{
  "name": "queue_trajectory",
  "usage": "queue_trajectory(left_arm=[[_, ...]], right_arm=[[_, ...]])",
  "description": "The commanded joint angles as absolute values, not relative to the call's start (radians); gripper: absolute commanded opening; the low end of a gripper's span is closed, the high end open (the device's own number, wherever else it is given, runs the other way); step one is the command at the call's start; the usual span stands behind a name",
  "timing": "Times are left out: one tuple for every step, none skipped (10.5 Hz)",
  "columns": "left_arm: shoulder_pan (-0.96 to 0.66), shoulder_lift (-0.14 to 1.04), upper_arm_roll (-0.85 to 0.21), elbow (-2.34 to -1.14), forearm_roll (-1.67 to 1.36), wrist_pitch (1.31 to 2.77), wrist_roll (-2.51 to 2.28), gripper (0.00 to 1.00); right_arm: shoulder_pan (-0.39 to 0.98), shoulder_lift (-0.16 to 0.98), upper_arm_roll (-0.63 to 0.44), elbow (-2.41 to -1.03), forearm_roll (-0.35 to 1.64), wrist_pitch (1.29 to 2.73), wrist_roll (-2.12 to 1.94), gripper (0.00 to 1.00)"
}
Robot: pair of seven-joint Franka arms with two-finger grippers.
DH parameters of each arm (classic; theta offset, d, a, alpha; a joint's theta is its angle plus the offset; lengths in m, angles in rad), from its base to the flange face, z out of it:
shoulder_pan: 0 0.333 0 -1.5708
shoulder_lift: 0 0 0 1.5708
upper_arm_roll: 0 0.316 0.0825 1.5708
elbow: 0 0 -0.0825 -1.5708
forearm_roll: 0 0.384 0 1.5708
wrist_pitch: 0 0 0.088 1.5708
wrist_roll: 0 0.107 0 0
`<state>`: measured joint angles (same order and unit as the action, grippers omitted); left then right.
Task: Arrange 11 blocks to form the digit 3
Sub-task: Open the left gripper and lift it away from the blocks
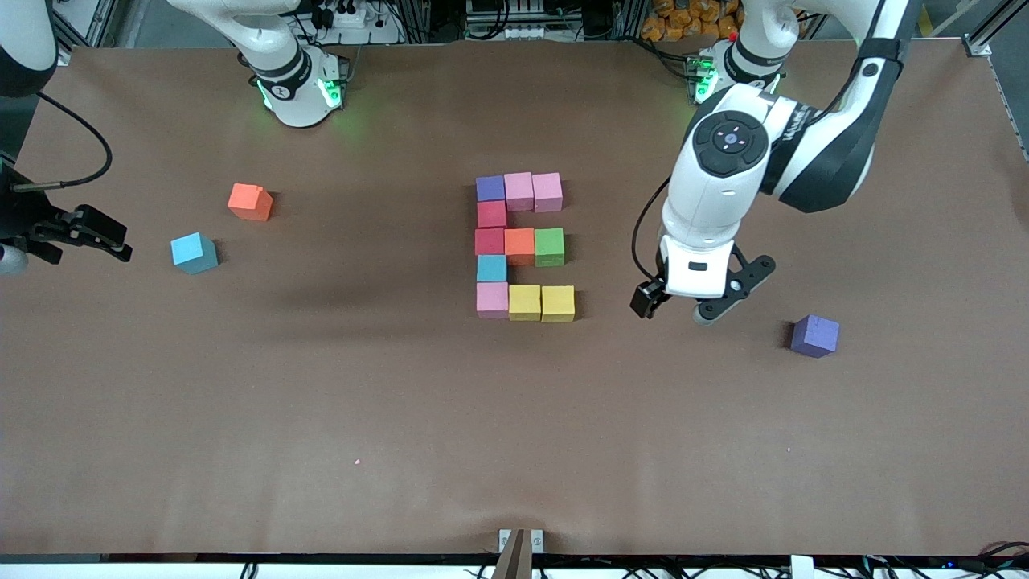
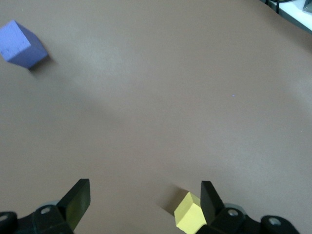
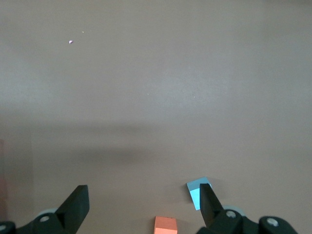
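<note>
Eleven blocks touch in an E-like figure (image 1: 489, 240) mid-table. Its top bar is purple (image 1: 489, 188) and two pink (image 1: 533, 191). The column runs down through two red, light blue (image 1: 491, 268) and pink (image 1: 492, 299). Orange (image 1: 519, 245) and green (image 1: 549, 246) form the middle bar, two yellow (image 1: 541, 303) the bottom one. My left gripper (image 1: 677, 307) (image 2: 145, 195) hangs open and empty over bare table beside the yellow end block (image 2: 190, 214). At the right arm's end of the table my right gripper (image 1: 112, 237) (image 3: 144, 197) is open and empty.
Three loose blocks lie apart from the figure. An orange one (image 1: 250, 202) (image 3: 165, 225) and a light blue one (image 1: 194, 252) (image 3: 196, 191) sit toward the right arm's end. A purple one (image 1: 814, 335) (image 2: 22, 45) sits toward the left arm's end.
</note>
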<state>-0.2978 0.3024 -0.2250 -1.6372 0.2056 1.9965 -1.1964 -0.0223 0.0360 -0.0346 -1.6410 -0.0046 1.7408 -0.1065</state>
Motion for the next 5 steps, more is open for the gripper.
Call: queue_trajectory(left_arm=[[-0.273,0.293,-0.229,-1.596,0.207,1.931,-1.091,1.00],[-0.261,0.293,-0.229,-1.579,0.203,1.898,-1.022,1.00],[-0.246,0.293,-0.227,-1.554,0.183,1.860,-0.949,1.00],[-0.233,0.293,-0.227,-1.536,0.178,1.833,-0.896,1.00],[-0.227,0.291,-0.229,-1.520,0.178,1.807,-0.855,1.00]], right_arm=[[-0.031,0.038,-0.029,-1.641,-0.018,1.744,-0.144,1.00],[-0.031,0.038,-0.029,-1.641,-0.018,1.744,-0.144,1.00],[-0.031,0.038,-0.029,-1.641,-0.018,1.746,-0.144,1.00],[-0.031,0.038,-0.029,-1.641,-0.018,1.744,-0.144,1.00],[-0.031,0.038,-0.029,-1.641,-0.020,1.744,-0.144,1.00]])
